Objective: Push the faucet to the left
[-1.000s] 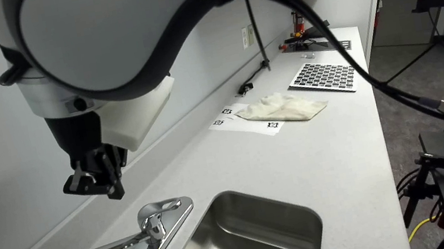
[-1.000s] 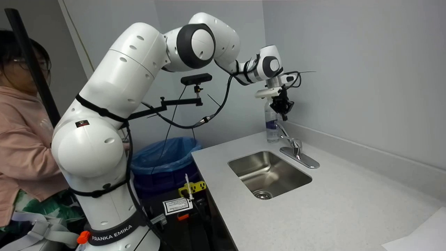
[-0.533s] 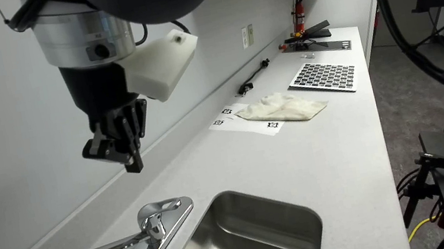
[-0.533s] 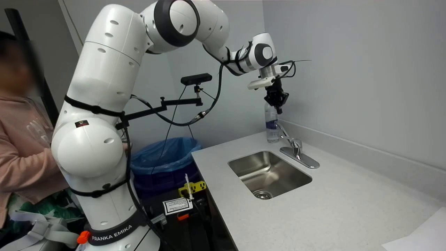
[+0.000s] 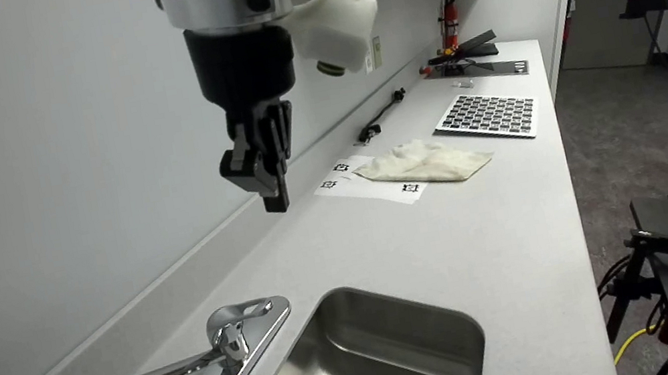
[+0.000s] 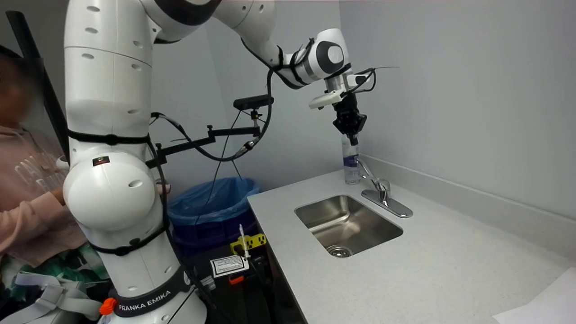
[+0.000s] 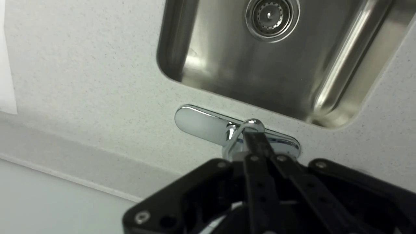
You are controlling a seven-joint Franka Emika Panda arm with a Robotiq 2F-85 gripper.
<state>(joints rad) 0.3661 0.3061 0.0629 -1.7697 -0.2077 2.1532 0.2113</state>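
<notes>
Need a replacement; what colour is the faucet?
The faucet is silvery chrome, clearest in an exterior view.

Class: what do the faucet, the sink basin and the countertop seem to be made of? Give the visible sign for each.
Faucet: metal, probably chrome-plated, mirror-polished; crisp bright and dark reflections.
Sink basin: probably stainless steel, satin; grey with soft, blurred highlights.
Countertop: stone or composite, unclear which; fairly matt, finely speckled in the wrist view.
</notes>
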